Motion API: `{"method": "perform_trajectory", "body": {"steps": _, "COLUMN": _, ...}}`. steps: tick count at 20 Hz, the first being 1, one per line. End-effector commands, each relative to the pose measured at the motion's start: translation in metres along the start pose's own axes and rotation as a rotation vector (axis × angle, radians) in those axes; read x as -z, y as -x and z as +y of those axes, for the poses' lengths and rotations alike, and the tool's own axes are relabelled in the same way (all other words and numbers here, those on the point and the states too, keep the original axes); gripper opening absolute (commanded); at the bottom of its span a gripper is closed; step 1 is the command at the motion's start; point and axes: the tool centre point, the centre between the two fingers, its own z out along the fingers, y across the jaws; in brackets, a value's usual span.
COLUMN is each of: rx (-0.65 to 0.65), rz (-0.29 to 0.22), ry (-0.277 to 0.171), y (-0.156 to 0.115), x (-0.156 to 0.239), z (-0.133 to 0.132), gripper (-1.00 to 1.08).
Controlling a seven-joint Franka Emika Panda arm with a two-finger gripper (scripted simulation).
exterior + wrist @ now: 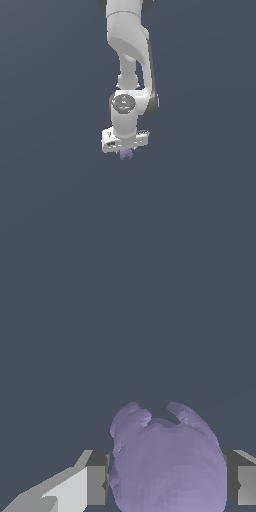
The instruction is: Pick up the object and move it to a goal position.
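Against plain slate-grey background, claw [125, 152] pinches pale purple lump [167, 466] between its fingers [97, 478].

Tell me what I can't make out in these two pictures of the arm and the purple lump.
- Exterior view: the gripper fingers are hidden behind the hand, and the purple lump is too small to show shape.
- Wrist view: the purple lump is cut off by the picture's edge, and it covers the contact with the fingers.
- No goal marker shows in either view.

Pale purple lump, white arm, slate backdrop

Object [125, 154] [167, 466] plain lilac between grey-padded fingers [96, 478]; gripper [125, 145] white, possibly dark trim; backdrop [50, 150] uniform blue-grey.
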Motion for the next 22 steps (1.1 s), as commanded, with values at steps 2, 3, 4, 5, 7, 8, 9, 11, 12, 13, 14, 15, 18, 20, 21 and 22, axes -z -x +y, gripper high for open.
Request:
{"method": "perform_trajectory", "body": {"steps": 2, "rx": -0.001, "rz": 0.001, "ry": 0.0, "y": 0.009, "x": 0.02, "z": 0.009, "gripper": -1.0}}
{"method": "perform_trajectory", "body": {"steps": 3, "rx": -0.001, "rz": 0.001, "ry": 0.0, "y": 0.012, "x": 0.027, "z": 0.012, "gripper": -1.0}}
{"method": "perform_trajectory", "body": {"steps": 4, "rx": -0.001, "rz": 0.001, "ry": 0.0, "y": 0.016, "x": 0.034, "z": 0.015, "gripper": -1.0}}
{"method": "perform_trajectory", "body": {"steps": 5, "rx": -0.001, "rz": 0.001, "ry": 0.0, "y": 0.02, "x": 0.042, "z": 0.018, "gripper": -1.0}}
{"method": "perform_trajectory", "body": {"steps": 7, "rx": -0.001, "rz": 0.001, "ry": 0.0, "y": 0.028, "x": 0.06, "z": 0.026, "gripper": -1.0}}
{"method": "perform_trajectory", "body": {"steps": 8, "rx": -0.001, "rz": 0.001, "ry": 0.0, "y": 0.032, "x": 0.069, "z": 0.029, "gripper": -1.0}}
{"method": "perform_trajectory", "body": {"steps": 9, "rx": -0.001, "rz": 0.001, "ry": 0.0, "y": 0.036, "x": 0.077, "z": 0.033, "gripper": -1.0}}
{"method": "perform_trajectory", "body": {"steps": 11, "rx": 0.0, "rz": 0.001, "ry": 0.0, "y": 0.043, "x": 0.093, "z": 0.04, "gripper": -1.0}}
{"method": "perform_trajectory", "body": {"steps": 12, "rx": 0.0, "rz": 0.001, "ry": 0.0, "y": 0.046, "x": 0.1, "z": 0.043, "gripper": -1.0}}
{"method": "perform_trajectory", "body": {"steps": 13, "rx": 0.0, "rz": 0.001, "ry": 0.0, "y": 0.049, "x": 0.107, "z": 0.046, "gripper": -1.0}}
{"method": "perform_trajectory", "body": {"steps": 14, "rx": 0.0, "rz": 0.001, "ry": 0.0, "y": 0.052, "x": 0.114, "z": 0.049, "gripper": -1.0}}
{"method": "perform_trajectory", "body": {"steps": 15, "rx": 0.0, "rz": 0.001, "ry": 0.0, "y": 0.055, "x": 0.12, "z": 0.051, "gripper": -1.0}}
{"method": "perform_trajectory", "body": {"steps": 18, "rx": 0.0, "rz": 0.001, "ry": -0.001, "y": 0.061, "x": 0.136, "z": 0.058, "gripper": -1.0}}
{"method": "perform_trajectory", "body": {"steps": 20, "rx": 0.0, "rz": 0.001, "ry": -0.001, "y": 0.064, "x": 0.143, "z": 0.061, "gripper": -1.0}}
{"method": "perform_trajectory", "body": {"steps": 21, "rx": 0.0, "rz": 0.001, "ry": -0.001, "y": 0.065, "x": 0.146, "z": 0.063, "gripper": -1.0}}
{"method": "perform_trajectory", "body": {"steps": 22, "rx": 0.0, "rz": 0.001, "ry": -0.001, "y": 0.066, "x": 0.149, "z": 0.064, "gripper": -1.0}}
